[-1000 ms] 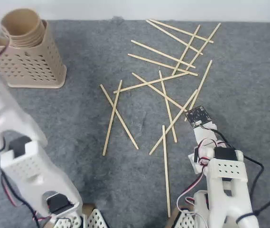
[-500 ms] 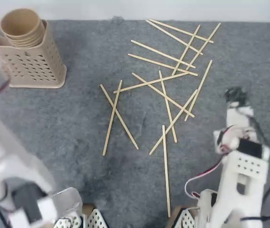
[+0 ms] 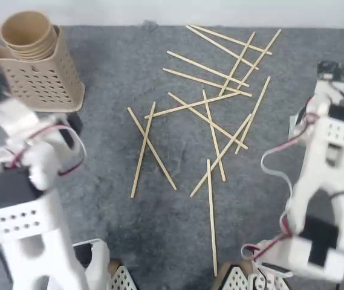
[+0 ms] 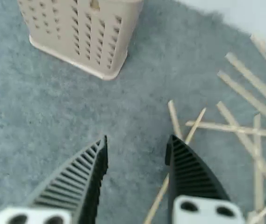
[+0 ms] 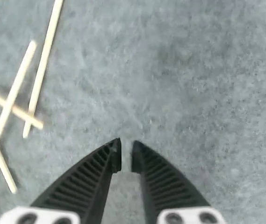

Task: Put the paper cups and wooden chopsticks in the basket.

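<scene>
The left claw point(image 4: 137, 141) is spread, the right claw point(image 5: 125, 151) almost pressed together and empty; best straddle one chopstick point(image 3: 142, 150) mid-length before closing.

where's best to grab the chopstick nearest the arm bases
Take the chopstick on the half nearer the arm bases, probably from straight above with the jaws straddling the shaft. It lies flat on the mat, and only that half is clear; its far end meets a crossing stick.
</scene>
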### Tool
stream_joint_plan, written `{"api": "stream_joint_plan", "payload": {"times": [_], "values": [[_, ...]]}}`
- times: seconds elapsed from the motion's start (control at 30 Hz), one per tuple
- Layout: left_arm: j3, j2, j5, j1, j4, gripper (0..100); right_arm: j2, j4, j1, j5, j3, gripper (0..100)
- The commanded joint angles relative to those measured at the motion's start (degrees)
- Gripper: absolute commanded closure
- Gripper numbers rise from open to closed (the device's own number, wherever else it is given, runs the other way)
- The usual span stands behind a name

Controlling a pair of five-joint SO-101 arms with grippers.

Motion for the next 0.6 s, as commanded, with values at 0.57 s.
{"api": "stream_joint_plan", "payload": {"times": [0.57], "values": [[48.84, -11.43, -12.92, 0.35, -40.79, 80, 37.76, 10.24, -9.89, -8.26, -43.34, 88.0]]}}
